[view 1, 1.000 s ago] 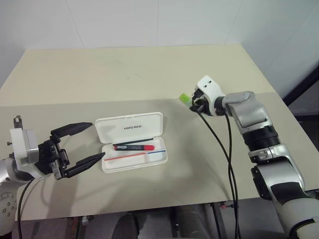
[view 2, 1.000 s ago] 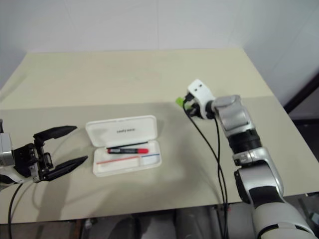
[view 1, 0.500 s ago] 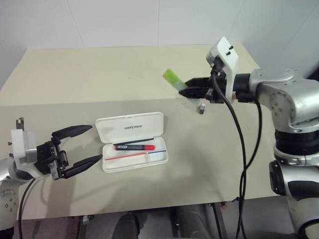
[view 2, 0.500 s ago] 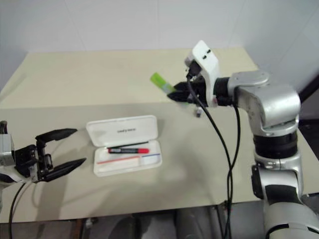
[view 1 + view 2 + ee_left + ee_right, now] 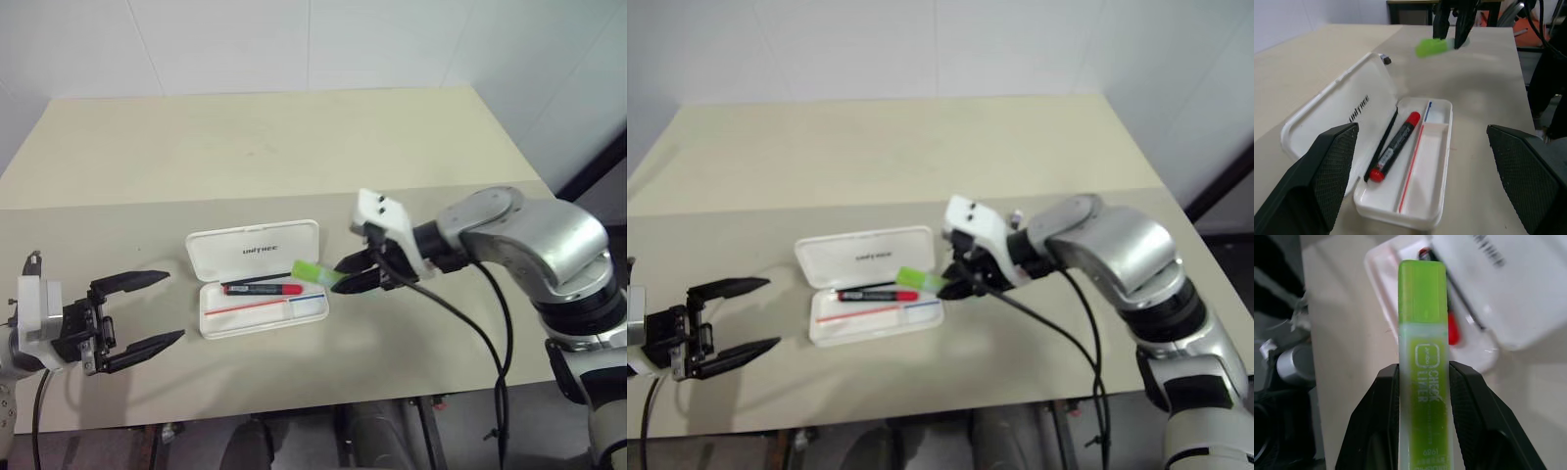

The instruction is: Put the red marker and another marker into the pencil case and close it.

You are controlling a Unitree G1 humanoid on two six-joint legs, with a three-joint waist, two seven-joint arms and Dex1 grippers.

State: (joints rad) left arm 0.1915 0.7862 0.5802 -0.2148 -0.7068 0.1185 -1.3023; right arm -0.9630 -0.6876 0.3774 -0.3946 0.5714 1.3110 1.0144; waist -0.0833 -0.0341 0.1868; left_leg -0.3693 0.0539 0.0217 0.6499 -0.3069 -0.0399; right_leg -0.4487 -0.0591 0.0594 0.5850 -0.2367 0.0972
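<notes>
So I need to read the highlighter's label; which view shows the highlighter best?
The right wrist view: the highlighter runs up the middle of the picture between the right gripper's fingers, with its printed label showing. The two eye views show it small, over the open case. The left wrist view shows it far off, beyond the case.

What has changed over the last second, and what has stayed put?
The right gripper, shut on the green highlighter, carried it from the table's far right, up and over, to the open pencil case's right end. The left gripper stays open beside the case; the red marker stays inside.
</notes>
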